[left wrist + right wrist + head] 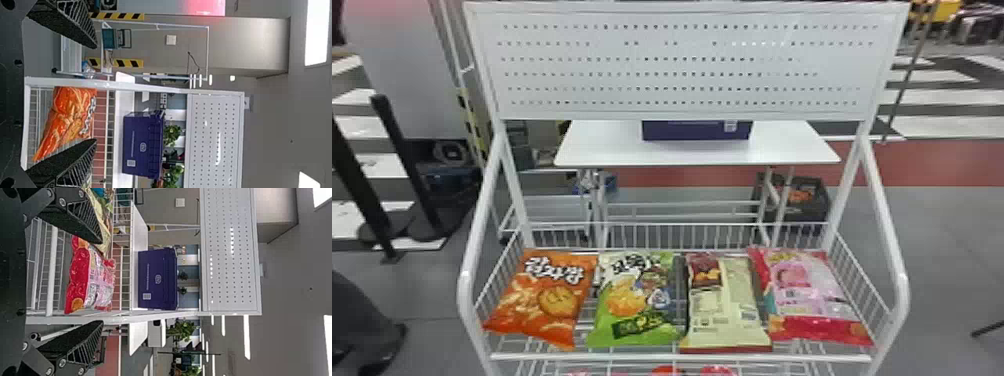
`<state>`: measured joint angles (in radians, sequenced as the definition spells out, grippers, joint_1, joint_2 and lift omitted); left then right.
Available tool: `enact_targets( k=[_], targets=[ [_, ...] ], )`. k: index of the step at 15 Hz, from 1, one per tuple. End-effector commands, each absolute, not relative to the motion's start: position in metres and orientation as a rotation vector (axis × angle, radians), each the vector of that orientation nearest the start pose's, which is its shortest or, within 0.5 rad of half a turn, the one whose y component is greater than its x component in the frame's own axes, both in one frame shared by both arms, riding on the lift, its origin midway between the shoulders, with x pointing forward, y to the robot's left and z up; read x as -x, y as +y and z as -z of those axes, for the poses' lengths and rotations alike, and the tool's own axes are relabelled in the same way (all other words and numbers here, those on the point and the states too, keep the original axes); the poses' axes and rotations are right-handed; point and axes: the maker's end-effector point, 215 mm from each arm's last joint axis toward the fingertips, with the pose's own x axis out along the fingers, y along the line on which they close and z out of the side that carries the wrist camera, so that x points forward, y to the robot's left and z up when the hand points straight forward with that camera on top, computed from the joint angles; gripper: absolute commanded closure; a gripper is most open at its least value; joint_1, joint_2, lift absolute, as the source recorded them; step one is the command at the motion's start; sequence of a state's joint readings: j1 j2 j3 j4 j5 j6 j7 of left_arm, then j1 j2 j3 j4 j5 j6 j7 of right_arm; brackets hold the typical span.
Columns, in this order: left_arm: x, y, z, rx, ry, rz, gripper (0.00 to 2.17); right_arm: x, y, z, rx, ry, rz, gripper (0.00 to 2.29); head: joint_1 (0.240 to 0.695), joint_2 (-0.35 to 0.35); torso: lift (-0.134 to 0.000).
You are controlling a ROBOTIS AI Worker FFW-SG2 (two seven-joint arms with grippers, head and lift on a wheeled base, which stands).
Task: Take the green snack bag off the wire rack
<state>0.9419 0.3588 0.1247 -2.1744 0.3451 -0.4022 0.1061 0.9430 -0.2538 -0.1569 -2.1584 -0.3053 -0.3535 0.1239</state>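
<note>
Grey floor [952, 250] of a large indoor hall, with a white table [612, 152] bearing a purple box [697, 132] behind the work. The wire rack [682, 357] stands in front, a perforated panel [682, 65] across its top. Left gripper [95, 93] and right gripper [101, 282]: fingers spread wide in the wrist views, nothing between them. On the rack, in a row: orange bag [547, 300], green snack bag [637, 300], cream bag [727, 310] and pink bag [812, 295]. The green snack bag lies printed face up, second from the robot's left. It is probably light, soft and slightly slippery (a puffed film pouch, its contents likely brittle). A mild squeeze across the plump middle should serve; hard pressure could crush the snacks, and a hold on the crimped end might slip. The close neighbours call for careful finger entry at its sides.
</note>
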Motion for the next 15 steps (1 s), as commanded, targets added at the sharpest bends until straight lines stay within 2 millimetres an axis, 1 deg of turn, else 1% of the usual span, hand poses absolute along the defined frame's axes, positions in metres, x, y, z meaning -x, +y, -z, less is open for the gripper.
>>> enact_targets(
  k=[1,3,5,8,9,11,12,13,14,15],
  targets=[
    [-0.345,0.282,0.299,0.025,-0.074,0.049,0.03,-0.318,-0.287,0.319,-0.014,-0.017,-0.133,0.17,0.499,0.0,0.0],
    [-0.368,0.234,0.317,0.038,-0.022,0.118,0.03,-0.318,-0.285,0.321,-0.016,-0.013,-0.132,0.17,0.499,0.0,0.0],
    [-0.395,0.186,0.324,0.041,-0.021,0.177,0.03,-0.318,-0.284,0.32,-0.014,-0.017,-0.134,0.17,0.499,0.0,0.0],
    [-0.442,0.135,0.372,0.023,0.11,0.216,0.04,-0.318,-0.278,0.323,-0.014,-0.015,-0.14,0.17,0.499,0.0,0.0],
    [-0.455,0.123,0.385,0.02,0.147,0.227,0.03,-0.318,-0.276,0.323,-0.016,-0.014,-0.14,0.17,0.499,0.0,0.0],
    [-0.483,0.099,0.4,0.003,0.194,0.242,0.03,-0.318,-0.272,0.322,-0.019,-0.017,-0.144,0.17,0.499,0.0,0.0],
    [-0.492,0.089,0.402,-0.013,0.203,0.255,0.03,-0.317,-0.271,0.321,-0.02,-0.019,-0.145,0.17,0.499,0.0,0.0],
    [-0.503,0.081,0.402,-0.025,0.206,0.259,0.03,-0.317,-0.271,0.32,-0.019,-0.019,-0.145,0.17,0.499,0.0,0.0],
    [-0.513,0.075,0.407,-0.041,0.224,0.261,0.03,-0.316,-0.271,0.321,-0.02,-0.017,-0.143,0.17,0.499,0.0,0.0],
    [-0.52,0.073,0.415,-0.048,0.241,0.261,0.03,-0.316,-0.27,0.321,-0.02,-0.017,-0.143,0.17,0.499,0.0,0.0]
  ],
)
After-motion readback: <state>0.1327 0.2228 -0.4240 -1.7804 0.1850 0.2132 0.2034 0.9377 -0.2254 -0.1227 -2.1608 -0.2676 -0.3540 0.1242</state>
